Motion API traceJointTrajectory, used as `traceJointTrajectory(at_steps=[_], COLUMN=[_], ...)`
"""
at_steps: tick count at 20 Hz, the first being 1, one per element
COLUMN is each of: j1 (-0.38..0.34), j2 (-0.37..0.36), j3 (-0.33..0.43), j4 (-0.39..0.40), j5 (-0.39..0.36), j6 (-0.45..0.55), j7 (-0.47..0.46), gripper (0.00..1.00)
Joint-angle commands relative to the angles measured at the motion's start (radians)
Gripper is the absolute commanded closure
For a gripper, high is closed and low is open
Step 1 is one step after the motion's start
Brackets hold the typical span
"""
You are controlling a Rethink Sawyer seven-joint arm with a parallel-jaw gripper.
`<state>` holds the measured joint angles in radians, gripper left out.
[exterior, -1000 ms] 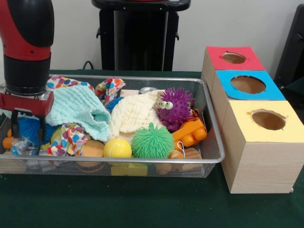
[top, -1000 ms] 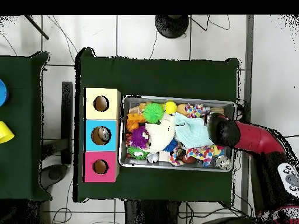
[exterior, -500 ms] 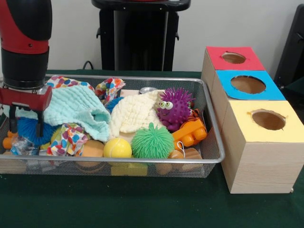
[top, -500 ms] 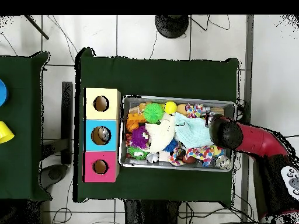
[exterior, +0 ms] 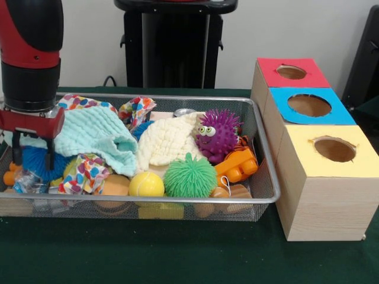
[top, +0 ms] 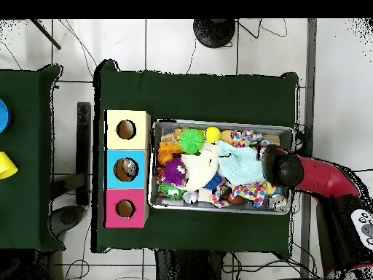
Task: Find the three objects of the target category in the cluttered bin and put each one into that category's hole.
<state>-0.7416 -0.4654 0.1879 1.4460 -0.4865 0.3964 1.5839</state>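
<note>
The silver wire-mesh bin [exterior: 177,200] is full of toys and cloths. My gripper [exterior: 33,161] hangs open at its left end, fingers either side of a blue spiky ball [exterior: 35,163]. A crumpled clear plastic wrapper [exterior: 25,181] lies just below and in front of the gripper. A can [exterior: 185,112] peeks out behind the cream cloth at the bin's far side. In the overhead view my arm [top: 283,166] covers the bin's [top: 218,122] right end and hides the gripper. Silvery cans [top: 191,197] [top: 280,203] show along its lower edge. The blue-surround hole [exterior: 309,105] [top: 125,169] is the middle one of the wooden box.
A mint cloth [exterior: 95,133], cream cloth [exterior: 169,142], purple spiky toy [exterior: 218,133], green spiky ball [exterior: 189,176], yellow ball [exterior: 145,184] and orange block [exterior: 237,164] crowd the bin. Red [exterior: 291,72] and yellow [exterior: 334,149] holes flank the blue one.
My gripper has risen a little over the bin's left end and shifted slightly left in the front view. Nothing else has moved.
</note>
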Motion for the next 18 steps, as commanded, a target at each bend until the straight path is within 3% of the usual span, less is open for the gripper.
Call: traceJointTrajectory(at_steps=[1, 18], j1=[-0.036, -0.084], j2=[0.036, 0.058], j3=[0.096, 0.123], j4=[0.086, 0.119], j5=[0.011, 0.018], j6=[-0.027, -0.05], j7=[0.03, 0.037], gripper=[0.0, 0.0])
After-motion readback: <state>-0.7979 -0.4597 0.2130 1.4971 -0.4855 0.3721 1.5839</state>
